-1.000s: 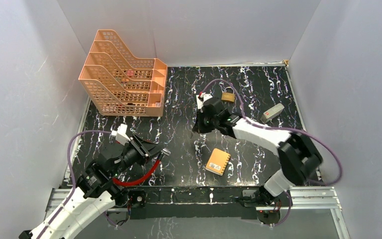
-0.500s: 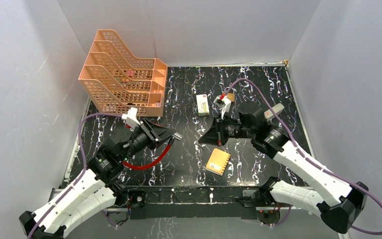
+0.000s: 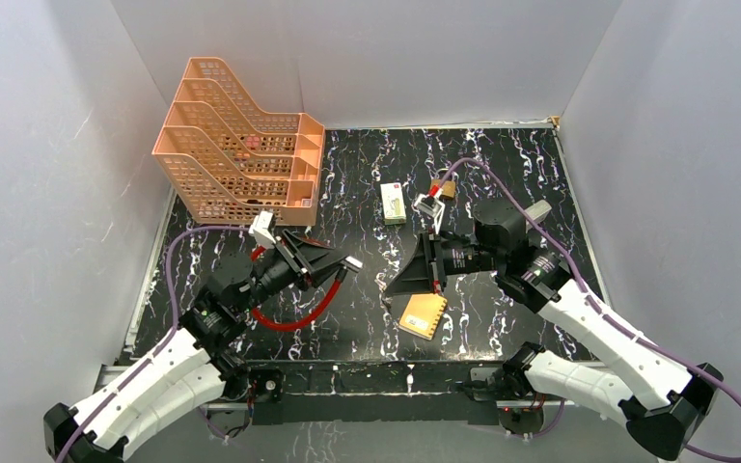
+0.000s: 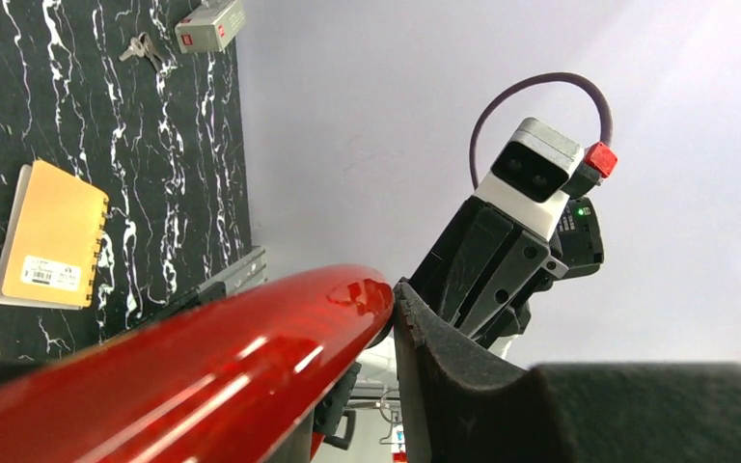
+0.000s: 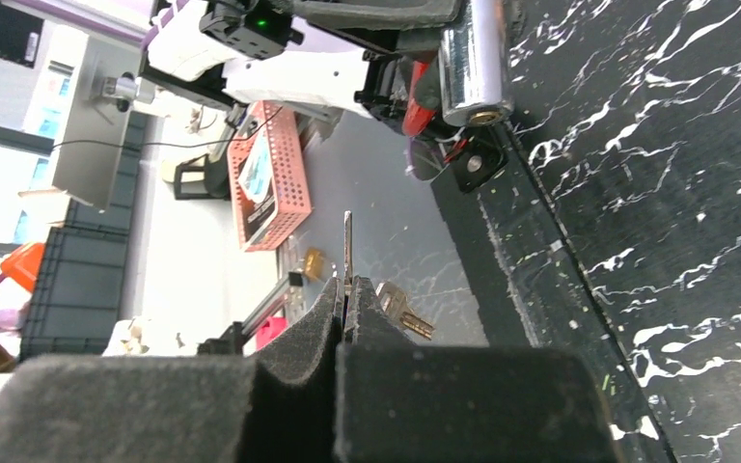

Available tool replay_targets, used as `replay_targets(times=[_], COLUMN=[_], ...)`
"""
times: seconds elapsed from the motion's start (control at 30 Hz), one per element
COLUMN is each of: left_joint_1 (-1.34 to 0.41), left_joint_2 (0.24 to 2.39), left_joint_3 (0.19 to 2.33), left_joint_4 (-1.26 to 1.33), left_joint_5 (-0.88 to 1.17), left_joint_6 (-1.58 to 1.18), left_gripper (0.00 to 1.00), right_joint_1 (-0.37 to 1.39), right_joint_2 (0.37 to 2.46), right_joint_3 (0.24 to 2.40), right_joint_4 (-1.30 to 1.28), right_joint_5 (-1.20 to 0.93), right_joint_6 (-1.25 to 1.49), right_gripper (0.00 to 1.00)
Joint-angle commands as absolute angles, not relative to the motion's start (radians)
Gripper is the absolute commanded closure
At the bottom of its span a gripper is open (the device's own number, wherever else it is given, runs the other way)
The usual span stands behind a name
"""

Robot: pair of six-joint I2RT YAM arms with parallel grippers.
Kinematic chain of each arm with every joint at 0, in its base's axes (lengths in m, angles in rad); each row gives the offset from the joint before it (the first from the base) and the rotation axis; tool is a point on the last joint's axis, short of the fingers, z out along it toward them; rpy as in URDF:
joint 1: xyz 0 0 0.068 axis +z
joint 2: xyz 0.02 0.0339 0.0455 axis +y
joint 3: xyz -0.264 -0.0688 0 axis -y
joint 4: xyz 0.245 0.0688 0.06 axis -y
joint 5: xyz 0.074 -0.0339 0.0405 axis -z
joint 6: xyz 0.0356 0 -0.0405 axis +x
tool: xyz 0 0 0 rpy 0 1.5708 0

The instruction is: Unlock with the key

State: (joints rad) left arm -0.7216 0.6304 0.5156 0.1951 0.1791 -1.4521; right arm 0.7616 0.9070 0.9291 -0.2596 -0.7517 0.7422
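Note:
My right gripper [image 5: 347, 289] is shut on the key [image 5: 347, 241], a thin flat metal blade standing up from the pinched pads; a second small key [image 5: 403, 311] dangles beside them. In the top view this gripper [image 3: 393, 282] hangs over the mat's middle, pointing left. My left gripper [image 3: 333, 263] is shut on the red cable loop [image 3: 294, 318], which is lifted off the mat. The cable's metal cylinder end [image 5: 473, 68] points at the right gripper across a short gap. The red cable [image 4: 203, 376] presses against one left finger [image 4: 463, 376]. A brass padlock [image 3: 444, 188] lies at the back.
An orange notebook [image 3: 423, 313] lies just below the right gripper. A small white box [image 3: 393, 203] and a grey box [image 3: 537, 210] sit farther back. A peach file rack [image 3: 241, 145] fills the back left. White walls enclose the black marbled mat [image 3: 502, 154].
The left gripper carried the red cable up and to the right. The right arm swung back from the far middle and now faces left, close to the cable's metal end.

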Motion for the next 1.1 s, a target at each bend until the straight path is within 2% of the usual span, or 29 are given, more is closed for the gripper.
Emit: replay_targets(times=[0.0, 0.47, 1.07], left_joint_1=[-0.717, -0.718, -0.717], left_joint_2=[0.593, 0.584, 0.604], left_joint_3=[0.49, 0.434, 0.477], left_joint_4=[0.296, 0.427, 0.419], left_joint_5=[0.222, 0.327, 0.41], left_joint_6=[-1.543, -1.605, -1.557], left_gripper=[1.0, 1.0, 1.0], right_joint_1=[0.764, 0.764, 0.764], right_joint_2=[0.929, 0.986, 1.058], right_joint_3=[0.969, 0.96, 0.992], right_joint_4=[-0.255, -0.251, -0.309], right_joint_5=[-0.848, -0.995, -0.989], right_joint_6=[0.793, 0.829, 0.769], right_gripper=[1.0, 1.0, 1.0])
